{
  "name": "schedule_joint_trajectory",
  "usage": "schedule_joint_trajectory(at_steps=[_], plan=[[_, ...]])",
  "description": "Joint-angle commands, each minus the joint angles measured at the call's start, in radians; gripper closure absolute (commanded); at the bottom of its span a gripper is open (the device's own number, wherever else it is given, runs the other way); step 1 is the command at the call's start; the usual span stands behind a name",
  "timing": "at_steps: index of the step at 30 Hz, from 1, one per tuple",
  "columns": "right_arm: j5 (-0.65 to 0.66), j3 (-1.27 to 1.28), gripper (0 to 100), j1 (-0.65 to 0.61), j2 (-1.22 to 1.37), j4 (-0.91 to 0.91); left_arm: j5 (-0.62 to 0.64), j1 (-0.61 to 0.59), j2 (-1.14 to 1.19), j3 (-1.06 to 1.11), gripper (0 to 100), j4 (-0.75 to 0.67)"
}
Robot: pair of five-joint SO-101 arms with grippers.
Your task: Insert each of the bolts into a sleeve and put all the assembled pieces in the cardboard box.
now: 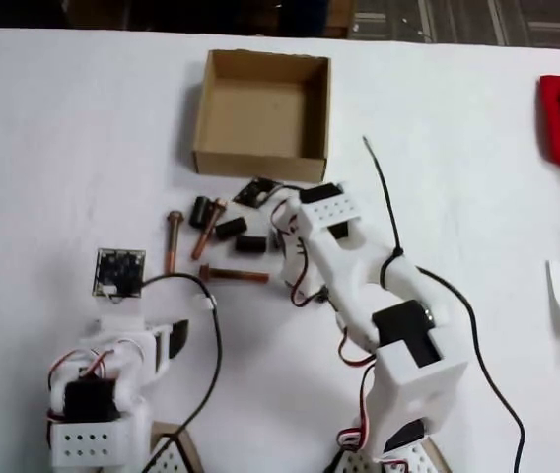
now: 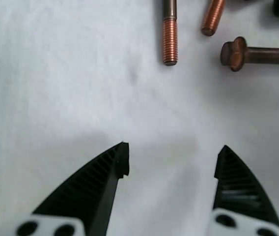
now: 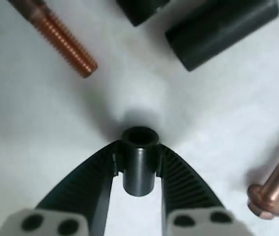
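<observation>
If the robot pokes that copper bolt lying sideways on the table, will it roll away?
It would probably roll: the bolt lies flat on the smooth table and its shaft is round. Its wider head would likely make it curve, not go straight. It looks like solid metal, so likely stiff and heavy for its size.

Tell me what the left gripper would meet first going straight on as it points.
Likely the threaded tip of a copper bolt, in line with the open left gripper; bare white cloth lies between. Its height is unclear, so it might touch cloth first.
</observation>
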Motion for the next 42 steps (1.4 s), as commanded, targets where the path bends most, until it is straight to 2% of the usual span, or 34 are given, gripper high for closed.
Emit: schedule_joint_trajectory(at_steps=[1, 6, 11, 22, 24, 29, 38, 42], plan=[[-0.014, 0.015, 96.1, -0.025, 0.002, 0.007, 0.008, -0.009, -0.020, 0.018, 70, 0.003], [-0.020, 0.020, 94.5, -0.042, 0.002, 0.016, 0.008, -0.009, -0.020, 0.018, 70, 0.003], [-0.020, 0.020, 83.7, -0.041, 0.002, 0.042, 0.008, -0.009, -0.020, 0.018, 70, 0.003], [-0.014, 0.038, 83.7, -0.035, 0.004, 0.035, 0.008, -0.009, -0.020, 0.018, 70, 0.003], [-0.014, 0.046, 85.4, -0.036, 0.005, 0.035, 0.008, -0.009, -0.020, 0.018, 70, 0.003], [-0.014, 0.057, 96.9, -0.024, 0.004, 0.036, 0.008, -0.009, -0.020, 0.018, 70, 0.003], [-0.014, 0.061, 97.8, 0.002, -0.008, 0.005, 0.008, -0.009, -0.020, 0.018, 70, 0.003], [-0.021, 0.051, 97.8, 0.002, -0.110, 0.012, 0.008, -0.009, -0.020, 0.018, 70, 0.003]])
